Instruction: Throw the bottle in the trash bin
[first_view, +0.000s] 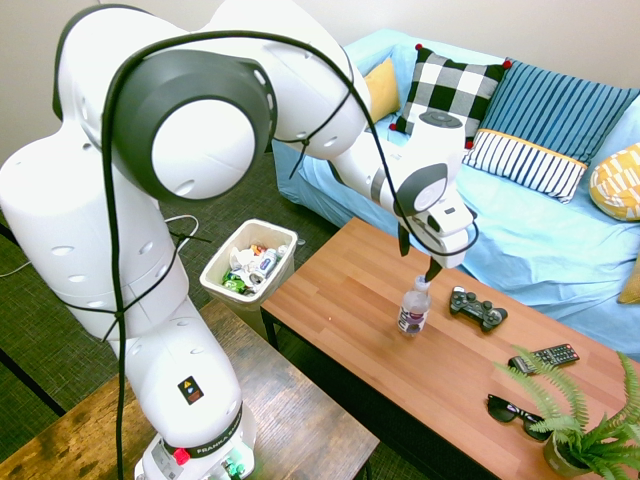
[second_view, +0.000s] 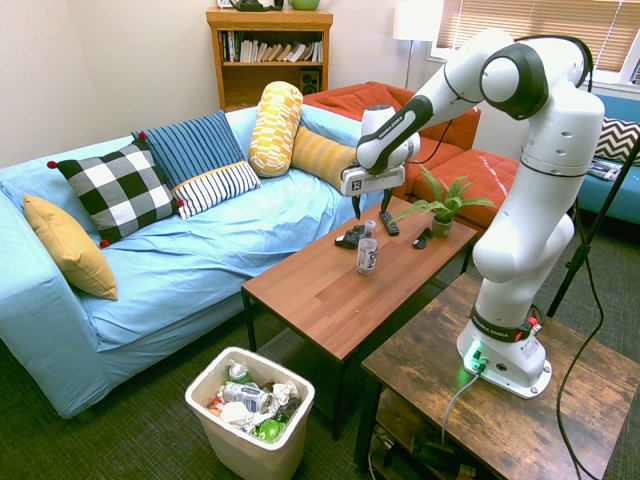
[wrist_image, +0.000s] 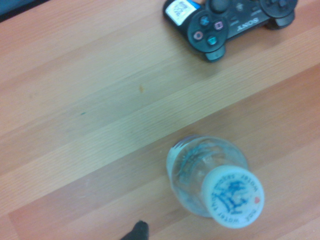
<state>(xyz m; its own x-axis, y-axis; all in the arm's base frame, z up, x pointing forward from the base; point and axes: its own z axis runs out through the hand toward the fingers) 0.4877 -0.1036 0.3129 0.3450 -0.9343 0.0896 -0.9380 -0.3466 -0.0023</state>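
The bottle stands upright on the wooden coffee table, clear with a white cap and a dark label band. My gripper hangs open just above its cap, one finger to each side, touching nothing. From the other side the gripper is directly over the bottle. The wrist view looks down on the bottle from above. The off-white trash bin sits on the floor off the table's end and holds crumpled litter and a can; its rim is open at the top.
A black game controller lies close beside the bottle. Further along the table are a remote, sunglasses and a potted fern. A blue sofa with pillows runs behind the table.
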